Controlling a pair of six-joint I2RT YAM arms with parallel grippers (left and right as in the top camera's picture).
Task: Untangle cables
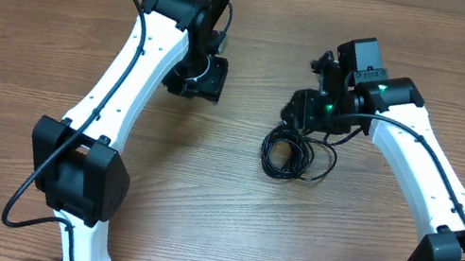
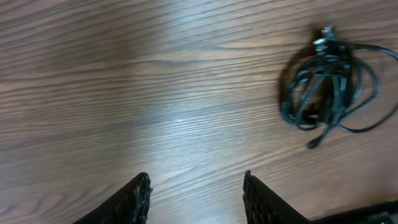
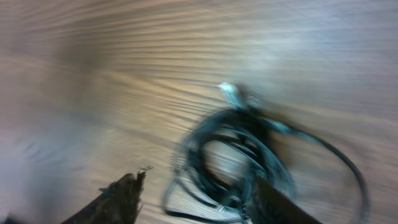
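surface: bare wood-grain table [image 1: 214, 233], only the cables [image 1: 291, 153] lying on it.
left gripper [image 2: 196, 183]: jaws apart, nothing between them. Hangs over bare wood, well apart from the cables, which lie off to its right.
cables: one small tight coil of thin black cord, centre-right on the table. A wider loop bulges out on one side.
plug [image 2: 324, 38]: silvery, at the coil's top edge in the left wrist view, and easy to spot.
loose end [image 2: 313, 145]: short tail poking out at the coil's lower edge.
right gripper [image 3: 199, 190]: jaws apart, directly over the coil. Wrist view is blurred, so can't tell if the fingers touch cord. Nothing looks clamped.
step: looks like the first grab. Coil is not yet spread, so the task has barely begun.
do it well: right should pinch one strand only, the outer loop or the plug end, not the whole wad. Left should come across and take the opposite side or the loose end. Draw apart slowly, low over the table.
risk: clamping the full coil would likely lift it whole or tighten it. Thin cord may slip from the fingers.
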